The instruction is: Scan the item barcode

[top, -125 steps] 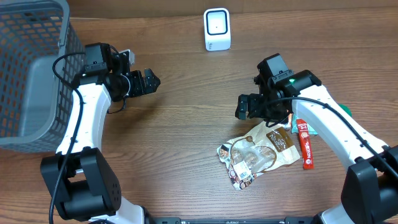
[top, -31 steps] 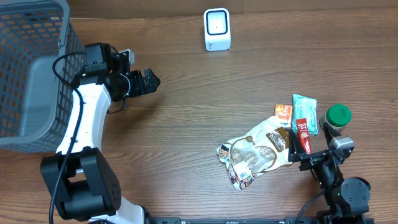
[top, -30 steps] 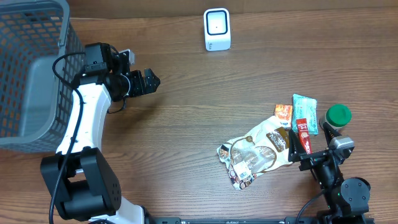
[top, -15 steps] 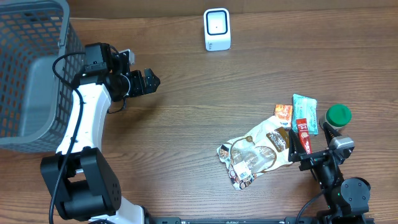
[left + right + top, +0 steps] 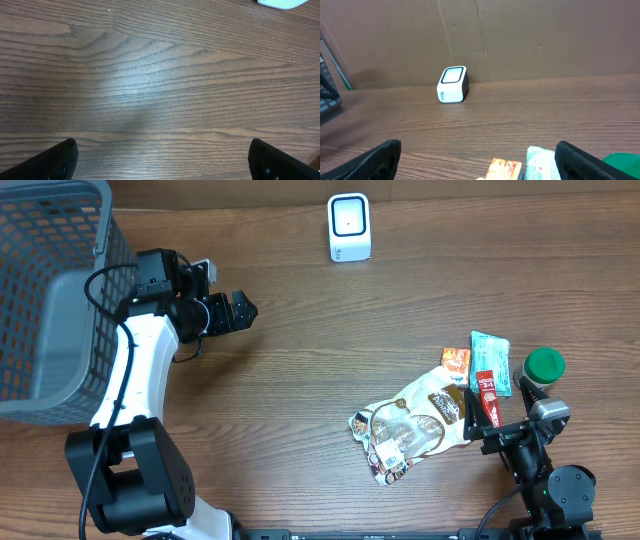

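Holding nothing, my right pincer (image 5: 476,426) gapes wide high above the table near the snack bag (image 5: 415,430), probably parked for an easy pickup. The scanner (image 5: 349,227) stands well ahead of it. My left pincer (image 5: 238,311), also spread, hovers over the bench (image 5: 330,330).

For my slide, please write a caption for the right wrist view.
White scanner on the wooden table, cardboard wall behind.

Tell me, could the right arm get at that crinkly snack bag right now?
Probably yes. The right gripper hovers open near the snack bag, which lies flat with nothing on top; a red packet and other small items lie alongside.
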